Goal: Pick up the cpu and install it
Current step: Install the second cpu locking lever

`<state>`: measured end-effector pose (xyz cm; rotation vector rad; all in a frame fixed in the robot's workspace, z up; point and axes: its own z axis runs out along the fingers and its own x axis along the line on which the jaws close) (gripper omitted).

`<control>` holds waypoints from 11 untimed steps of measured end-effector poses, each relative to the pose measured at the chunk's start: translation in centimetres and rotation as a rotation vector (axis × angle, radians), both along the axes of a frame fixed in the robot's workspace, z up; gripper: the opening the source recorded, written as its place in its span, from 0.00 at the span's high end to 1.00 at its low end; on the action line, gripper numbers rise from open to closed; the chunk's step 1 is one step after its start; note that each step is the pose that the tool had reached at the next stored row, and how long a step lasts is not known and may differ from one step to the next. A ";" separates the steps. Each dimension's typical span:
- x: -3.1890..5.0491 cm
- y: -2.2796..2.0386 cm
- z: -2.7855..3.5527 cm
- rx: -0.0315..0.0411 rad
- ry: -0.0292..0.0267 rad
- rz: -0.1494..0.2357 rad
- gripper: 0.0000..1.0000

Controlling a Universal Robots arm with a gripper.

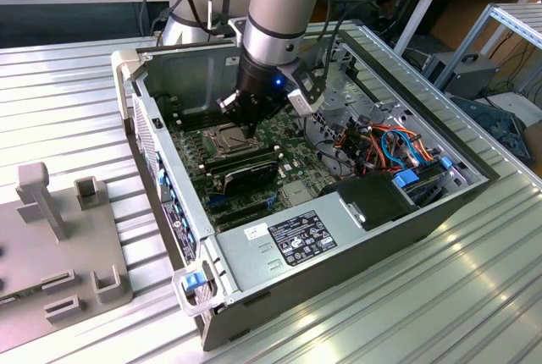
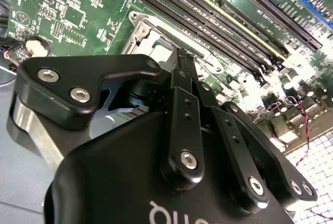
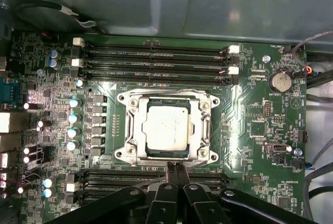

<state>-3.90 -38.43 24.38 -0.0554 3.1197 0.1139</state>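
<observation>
My hand [image 3: 175,168] hangs just beside the socket [image 3: 169,128], its fingertips [image 3: 170,171] pressed together and holding nothing. The cpu [image 3: 167,129] lies seated inside that socket's metal frame.

robot arm [image 1: 284,8] reaching into open computer case [image 1: 339,237], pincer [image 1: 246,127] low over green motherboard [image 1: 279,148] socket [image 1: 227,137]

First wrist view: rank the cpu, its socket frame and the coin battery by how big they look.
1. socket frame, surrounding the chip.
2. cpu, seated inside the frame.
3. coin battery, clearly smallest.
All lie on the motherboard, so the ranking looks reliable.
</observation>
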 end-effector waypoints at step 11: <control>-0.51 -0.32 0.00 -0.0001 -0.0005 0.000 0.89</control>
